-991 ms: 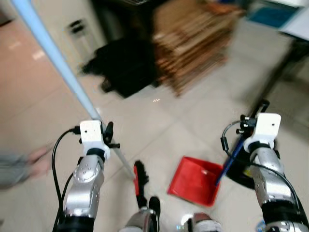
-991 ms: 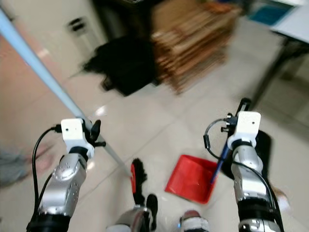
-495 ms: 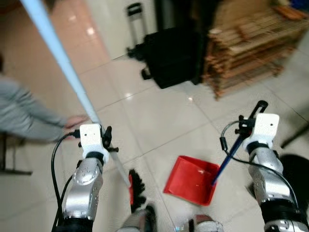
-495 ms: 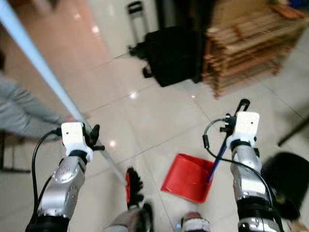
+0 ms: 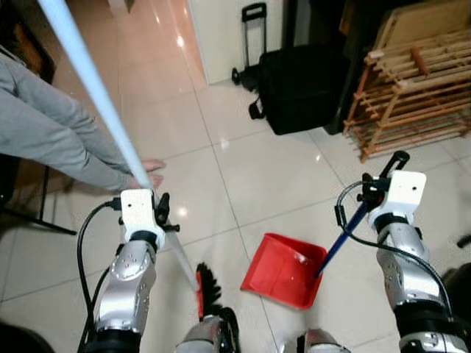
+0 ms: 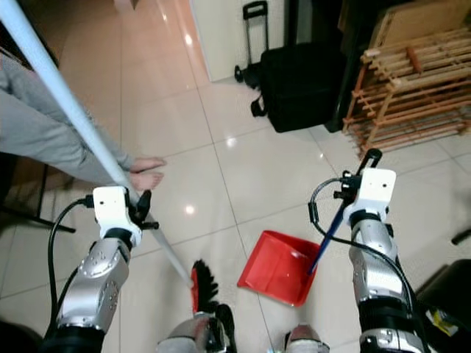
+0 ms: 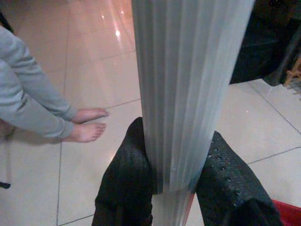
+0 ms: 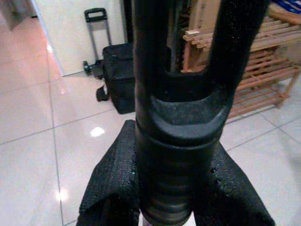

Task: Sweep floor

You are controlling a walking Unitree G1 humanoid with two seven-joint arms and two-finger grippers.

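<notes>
The left gripper point(image 7: 171, 183) is clamped on the long pale blue ribbed broom pole point(image 5: 96, 103), which slants down to the black-bristled red broom head point(image 5: 207, 289) resting on the glossy beige tiled floor point(image 5: 265, 176) just beside the robot's feet. The right gripper point(image 8: 171, 197) is closed around the black forked grip of the dark blue dustpan handle point(image 5: 342, 239), holding the red plastic dustpan point(image 5: 282, 269) tilted on the tiles just right of the broom head. Beyond the left arm a person's grey trouser legs end in bare feet point(image 6: 146, 171); a black wheeled suitcase point(image 5: 298, 84) and a slatted wooden rack point(image 5: 412, 95) stand ahead
</notes>
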